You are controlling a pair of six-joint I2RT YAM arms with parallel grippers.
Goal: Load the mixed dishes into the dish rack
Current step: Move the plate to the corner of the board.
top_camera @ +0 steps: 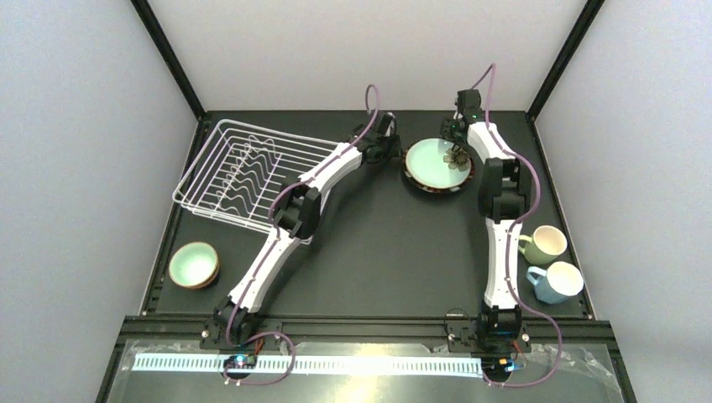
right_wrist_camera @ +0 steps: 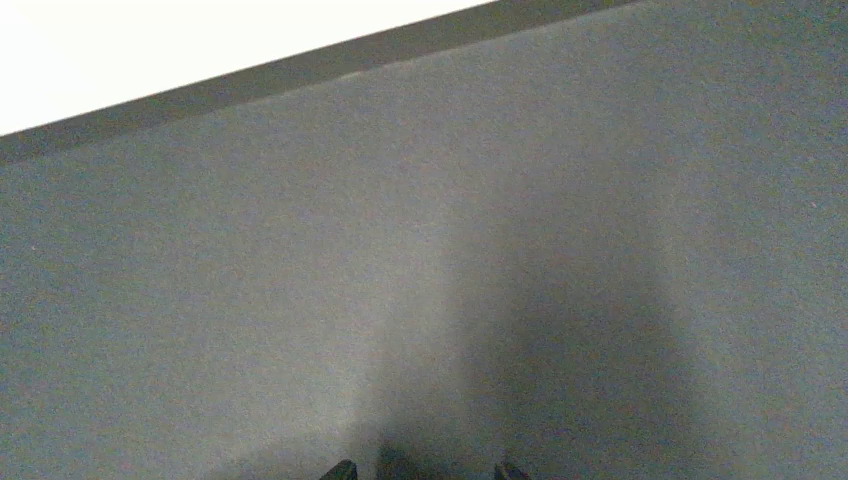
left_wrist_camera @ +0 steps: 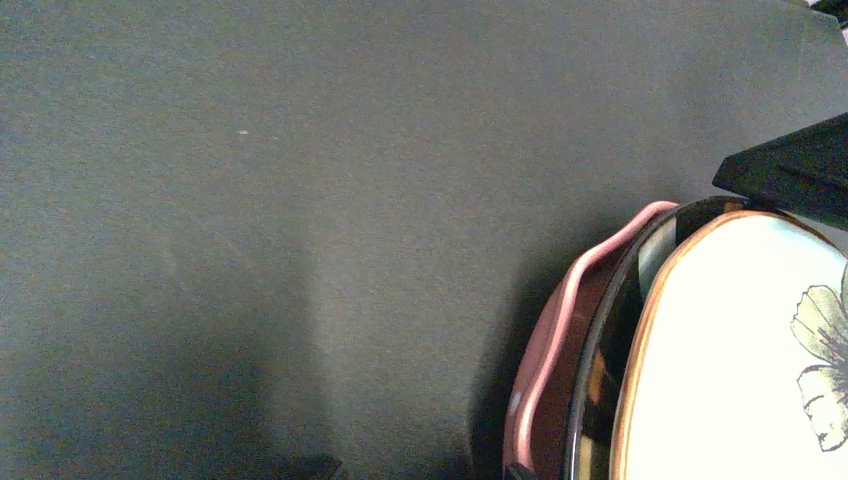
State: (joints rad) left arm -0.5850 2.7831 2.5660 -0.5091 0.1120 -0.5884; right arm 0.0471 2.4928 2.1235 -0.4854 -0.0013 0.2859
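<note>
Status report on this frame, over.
Open, empty: left pincer and right pincer, flanking the plates. On the table, flowered plate atop dark patterned plate on pink plate. No dishes in dish rack; left arm crosses its corner.

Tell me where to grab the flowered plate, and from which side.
Take the flowered plate by its orange-brown rim at the left edge, coming in low from the left. It lies in the dark patterned plate on the pink plate, so that rim stands off the table, likely leaving room for the fingers.

dish rack (top_camera: 239, 172): white wire | flowered plate (top_camera: 437, 164): glossy ceramic | table (top_camera: 386, 243): matt
</note>
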